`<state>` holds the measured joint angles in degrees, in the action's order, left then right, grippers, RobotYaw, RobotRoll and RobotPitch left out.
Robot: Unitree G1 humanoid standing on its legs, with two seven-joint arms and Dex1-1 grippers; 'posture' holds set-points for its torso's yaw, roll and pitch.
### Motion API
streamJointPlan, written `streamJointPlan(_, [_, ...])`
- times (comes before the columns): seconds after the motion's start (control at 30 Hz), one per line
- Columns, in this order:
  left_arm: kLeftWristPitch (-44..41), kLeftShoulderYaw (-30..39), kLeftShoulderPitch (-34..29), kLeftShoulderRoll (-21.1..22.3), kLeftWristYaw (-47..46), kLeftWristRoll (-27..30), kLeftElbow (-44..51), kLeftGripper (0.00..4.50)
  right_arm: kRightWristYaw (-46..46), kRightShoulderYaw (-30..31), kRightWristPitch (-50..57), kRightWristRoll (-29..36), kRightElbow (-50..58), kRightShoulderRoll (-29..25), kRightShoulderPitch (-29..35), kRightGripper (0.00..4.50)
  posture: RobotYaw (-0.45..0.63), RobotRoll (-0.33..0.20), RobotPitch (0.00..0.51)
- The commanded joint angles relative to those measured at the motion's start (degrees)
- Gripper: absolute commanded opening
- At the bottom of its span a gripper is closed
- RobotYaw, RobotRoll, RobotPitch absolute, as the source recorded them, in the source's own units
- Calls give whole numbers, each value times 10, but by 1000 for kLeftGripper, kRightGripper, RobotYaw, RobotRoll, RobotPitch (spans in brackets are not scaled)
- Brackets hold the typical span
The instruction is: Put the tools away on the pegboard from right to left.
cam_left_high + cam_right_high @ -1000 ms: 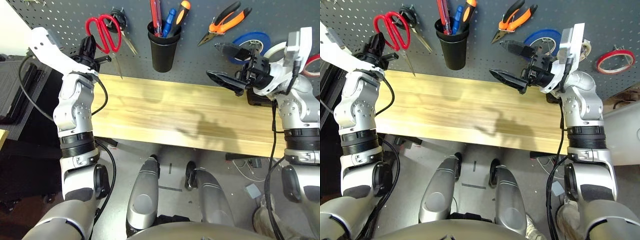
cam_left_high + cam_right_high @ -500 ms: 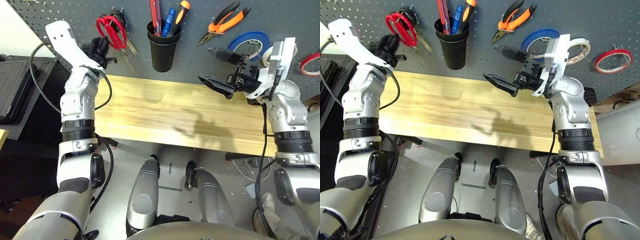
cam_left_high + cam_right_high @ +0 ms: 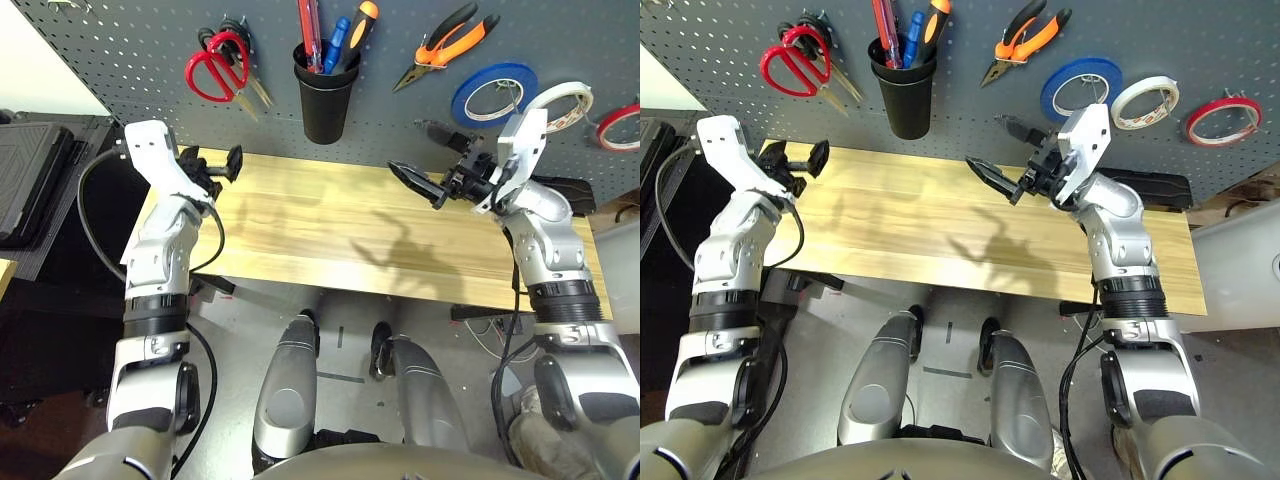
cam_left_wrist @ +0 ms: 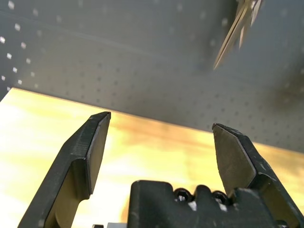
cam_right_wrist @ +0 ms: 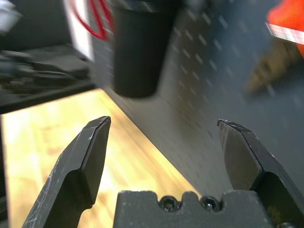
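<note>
Silver forearms, black ribbed cuffs, black cables, white wrist housings.

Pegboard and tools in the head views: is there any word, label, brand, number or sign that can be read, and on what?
None can be read.
Dark grey perforated pegboard: holes alone, no lettering.
Red-handled scissors, orange-and-black-handled pliers, black cup, thin red tape ring: no markings visible.
Light wooden tabletop: plain grain, no text.

Matt dark grey perforated pegboard above a smooth pale wooden tabletop; glossy red plastic-handled scissors with bare metal blades; matt black plastic cup
</note>
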<state>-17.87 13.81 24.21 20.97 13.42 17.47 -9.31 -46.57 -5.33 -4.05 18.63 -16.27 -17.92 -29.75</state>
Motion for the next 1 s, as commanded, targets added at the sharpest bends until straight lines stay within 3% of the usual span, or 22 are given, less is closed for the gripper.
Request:
streamJointPlan(0.03, [20, 8, -33, -3, 5, -4, 10, 4463, 65, -10, -19, -29, -19, 12, 24, 4500, 322, 0, 263])
streamJointPlan(0.33, [114, 23, -89, -4, 39, -1, -17, 4463, 279, -43, -78, -109, -94, 38, 53, 4500, 312, 0, 254])
streamJointPlan(0.6, [180, 50, -102, 1, 71, 14, -47, 4463, 435, -90, -158, -152, -196, 14, 53, 4500, 289, 0, 247])
streamJointPlan(1.0, [204, 68, -101, 5, 96, 23, -67, 4463, 498, -113, -242, -154, -309, -28, 25, 4500, 267, 0, 247])
